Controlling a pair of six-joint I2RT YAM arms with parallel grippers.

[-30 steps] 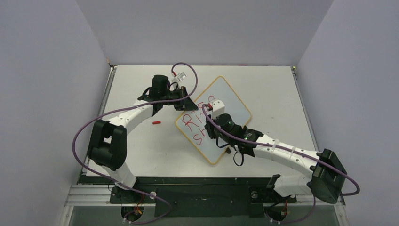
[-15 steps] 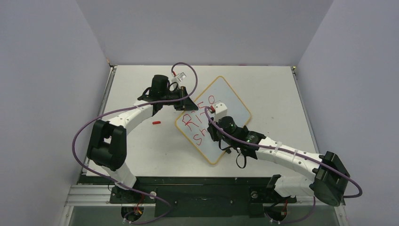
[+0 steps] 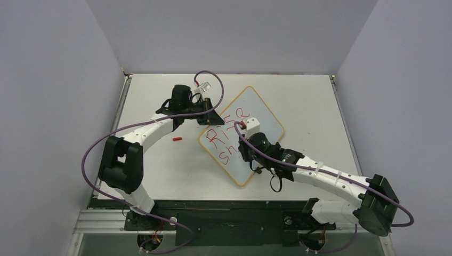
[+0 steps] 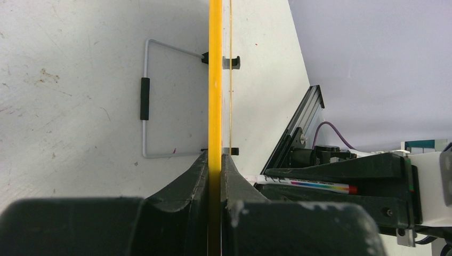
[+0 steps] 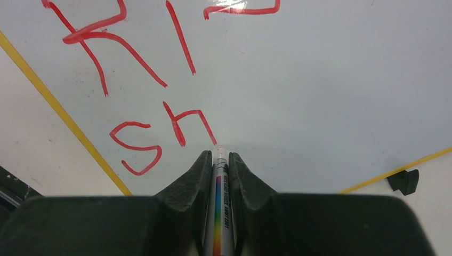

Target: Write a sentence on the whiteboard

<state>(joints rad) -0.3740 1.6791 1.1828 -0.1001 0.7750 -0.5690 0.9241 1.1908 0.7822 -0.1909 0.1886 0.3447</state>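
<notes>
The whiteboard (image 3: 266,114), lying askew mid-surface (image 3: 160,170), carries only one red word and "sh", so most writing remains; the left gripper (image 4: 215,160) pinches its edge, and the right gripper (image 5: 217,160) clamps the marker (image 5: 219,202) at the "h".

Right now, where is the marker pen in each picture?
Top external: not visible; the right gripper hides it above the whiteboard.
Left wrist: the marker lies sideways at lower right.
Right wrist: the marker is bottom middle, pinched in the jaws, tip on the board.
Shared landmark: the yellow frame, seen in all three.
</notes>
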